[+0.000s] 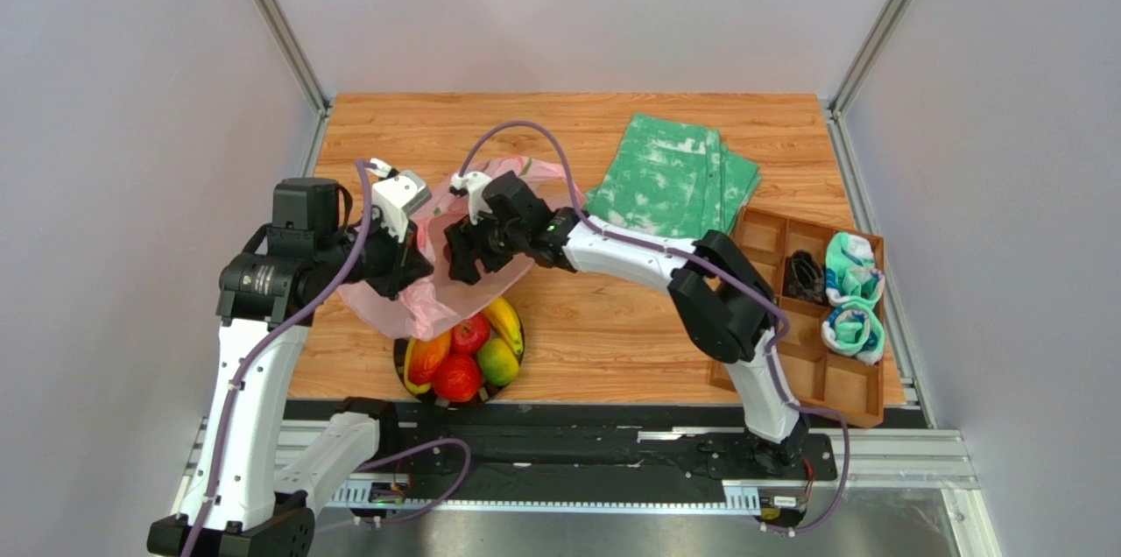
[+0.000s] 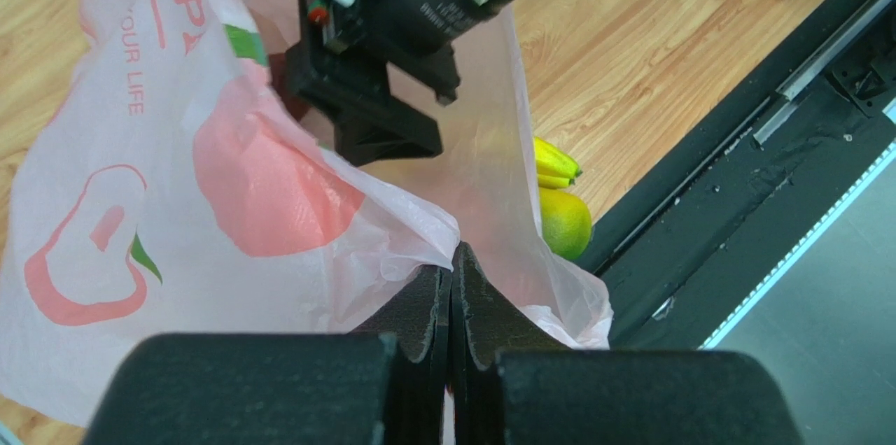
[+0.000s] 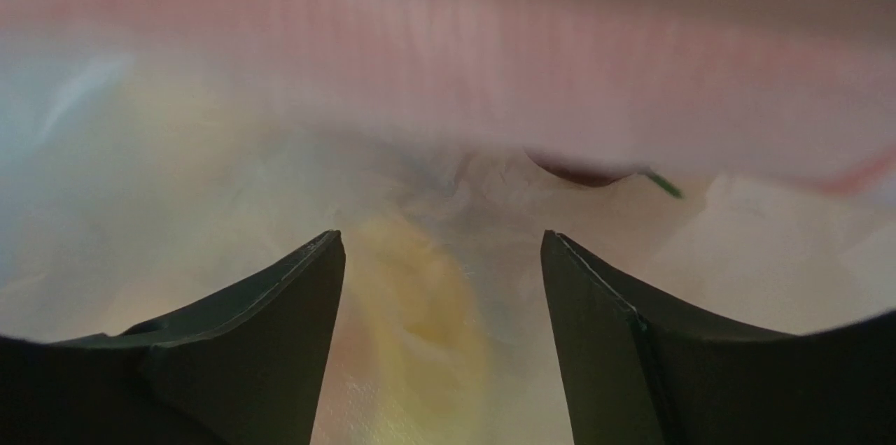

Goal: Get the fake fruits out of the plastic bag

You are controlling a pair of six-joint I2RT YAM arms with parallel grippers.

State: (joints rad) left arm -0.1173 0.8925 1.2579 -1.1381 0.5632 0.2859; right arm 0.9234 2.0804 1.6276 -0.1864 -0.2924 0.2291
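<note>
The pink translucent plastic bag [image 1: 454, 301] hangs lifted above the table's near left. My left gripper [image 2: 454, 251] is shut on a bunched fold of its film. My right gripper [image 3: 442, 240] stands open inside the bag's mouth, pink and white film all around it and nothing between the fingers. A blurred yellow shape [image 3: 426, 309] shows through the film below. In the left wrist view the right gripper's black body [image 2: 384, 99] sits in the bag's opening. The fake fruits [image 1: 461, 354], bananas [image 2: 552, 164], red apples and a green-yellow fruit [image 2: 565, 223], lie heaped in a dark round dish under the bag.
A folded green-and-white cloth [image 1: 671, 176] lies at the back right. A brown compartment tray [image 1: 842, 386] at the right edge holds rolled socks [image 1: 853, 271] and a black cable [image 1: 805, 279]. The dish of fruit sits at the table's near edge, beside the black rail.
</note>
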